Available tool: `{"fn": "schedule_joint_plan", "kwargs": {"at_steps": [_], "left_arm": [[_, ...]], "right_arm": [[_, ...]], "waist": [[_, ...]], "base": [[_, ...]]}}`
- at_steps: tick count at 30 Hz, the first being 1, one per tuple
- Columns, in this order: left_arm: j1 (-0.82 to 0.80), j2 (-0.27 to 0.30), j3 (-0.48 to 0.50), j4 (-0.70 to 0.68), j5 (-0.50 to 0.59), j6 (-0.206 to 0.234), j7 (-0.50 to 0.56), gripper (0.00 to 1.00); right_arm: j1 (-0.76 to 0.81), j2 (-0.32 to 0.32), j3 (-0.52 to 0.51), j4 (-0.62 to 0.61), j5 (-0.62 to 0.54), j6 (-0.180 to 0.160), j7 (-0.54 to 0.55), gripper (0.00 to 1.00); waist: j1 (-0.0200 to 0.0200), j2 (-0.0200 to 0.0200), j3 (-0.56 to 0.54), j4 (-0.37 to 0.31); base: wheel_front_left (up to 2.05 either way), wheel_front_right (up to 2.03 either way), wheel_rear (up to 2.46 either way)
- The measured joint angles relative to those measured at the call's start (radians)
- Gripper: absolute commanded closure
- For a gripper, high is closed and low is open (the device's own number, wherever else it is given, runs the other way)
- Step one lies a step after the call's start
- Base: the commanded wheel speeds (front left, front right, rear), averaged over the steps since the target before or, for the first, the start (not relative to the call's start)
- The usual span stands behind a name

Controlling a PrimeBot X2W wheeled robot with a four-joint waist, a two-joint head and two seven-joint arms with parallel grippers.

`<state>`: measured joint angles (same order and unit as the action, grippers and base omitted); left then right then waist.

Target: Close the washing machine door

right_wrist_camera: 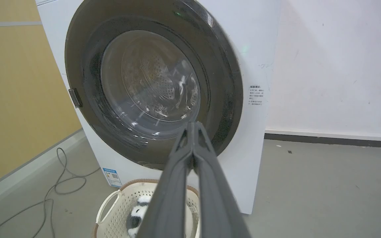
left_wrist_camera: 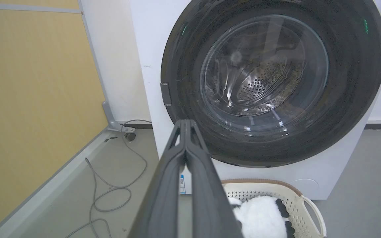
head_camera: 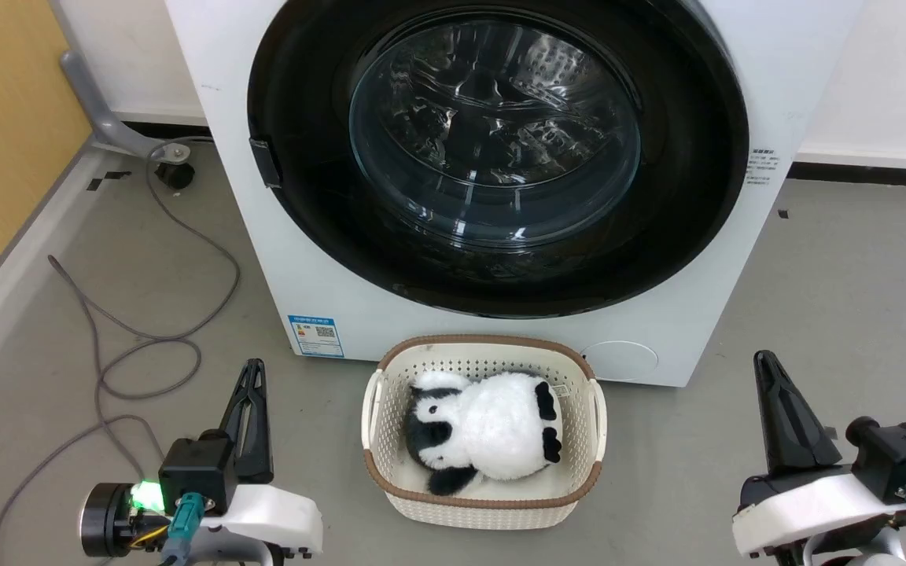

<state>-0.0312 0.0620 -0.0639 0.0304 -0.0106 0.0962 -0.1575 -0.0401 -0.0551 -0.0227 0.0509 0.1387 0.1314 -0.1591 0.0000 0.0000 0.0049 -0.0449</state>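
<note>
The door (head_camera: 492, 134) sits flush in the front of the white washer (head_camera: 264, 275), so it looks fully shut and the task appears done. The left hand (head_camera: 252, 369) and right hand (head_camera: 764, 360) hang low either side of a basket (head_camera: 484, 342), fingers pressed together, holding nothing.

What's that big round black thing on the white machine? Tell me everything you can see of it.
It is the washing machine's large round door: a wide glossy black rim around a bulging clear glass window, showing the perforated steel drum behind. It lies shut, flush with the white front, a small tab at its left edge. Nothing touches it.
</note>
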Motion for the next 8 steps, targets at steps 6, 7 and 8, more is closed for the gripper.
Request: {"fn": "schedule_joint_plan", "kwargs": {"at_steps": [6, 7, 8], "left_arm": [[0.000, -0.001, 0.006, -0.002, 0.000, -0.008, 0.012, 1.00], [0.000, -0.002, 0.007, -0.003, 0.000, -0.009, 0.016, 1.00], [0.000, -0.002, 0.007, -0.003, 0.000, -0.010, 0.017, 1.00]], "right_arm": [[0.001, 0.000, 0.002, -0.004, -0.010, 0.000, 0.013, 1.00], [0.001, 0.000, 0.002, -0.004, -0.012, 0.000, 0.017, 1.00], [0.001, 0.000, 0.002, -0.004, -0.015, 0.000, 0.017, 1.00]], "waist": [[0.0000, 0.0000, 0.000, 0.004], [0.0000, 0.0000, 0.000, 0.004], [0.0000, 0.0000, 0.000, 0.005]], "base": [[0.00, 0.00, 0.00], [0.00, 0.00, 0.00], [0.00, 0.00, 0.00]]}}
